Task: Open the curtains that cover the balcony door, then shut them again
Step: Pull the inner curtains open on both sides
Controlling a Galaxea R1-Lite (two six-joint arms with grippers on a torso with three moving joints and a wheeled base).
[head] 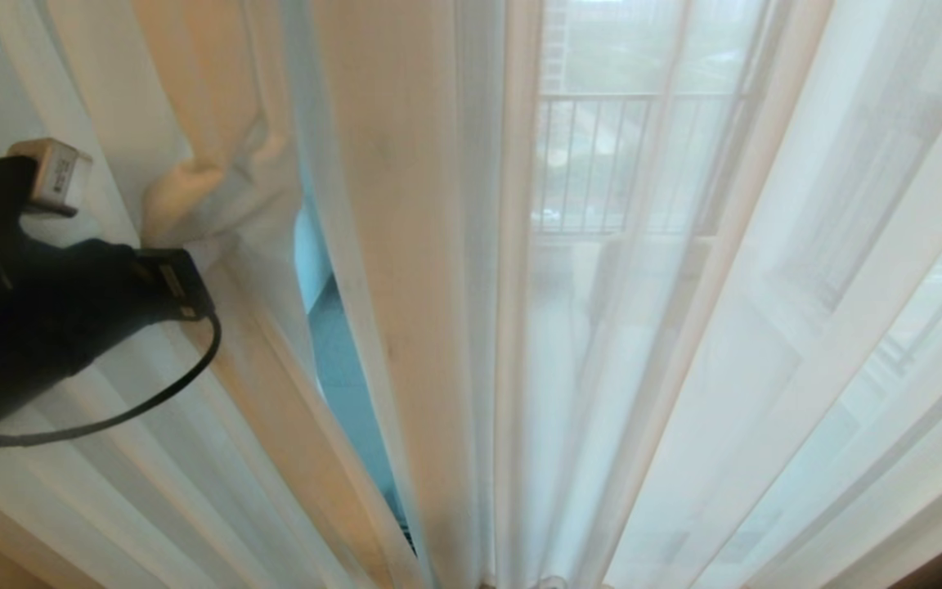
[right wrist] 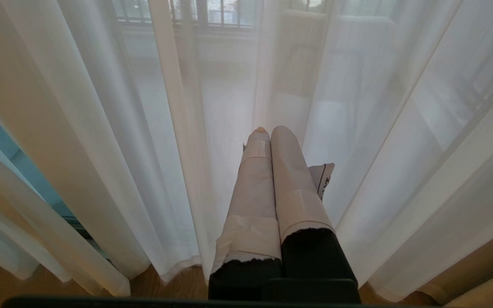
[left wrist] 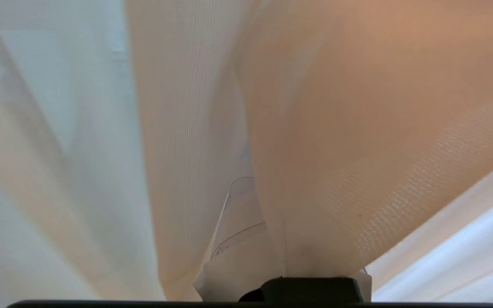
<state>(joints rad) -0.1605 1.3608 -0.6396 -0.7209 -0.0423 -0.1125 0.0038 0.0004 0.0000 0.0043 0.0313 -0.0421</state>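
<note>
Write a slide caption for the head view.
Left gripper shut on a bunched fold of the curtains, a narrow gap beside it; balcony railing shows through the sheer fabric.

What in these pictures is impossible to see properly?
- Left pincer, head view: its fingers are wrapped in a bunch of the curtains.
- Left wrist view: curtain fabric fills the picture, hiding what lies beyond.
- Balcony door, head view: only dim shapes show through the sheer cloth.
- Right pincer: shut, holding nothing; its arm is cut off by the picture's edge.
</note>
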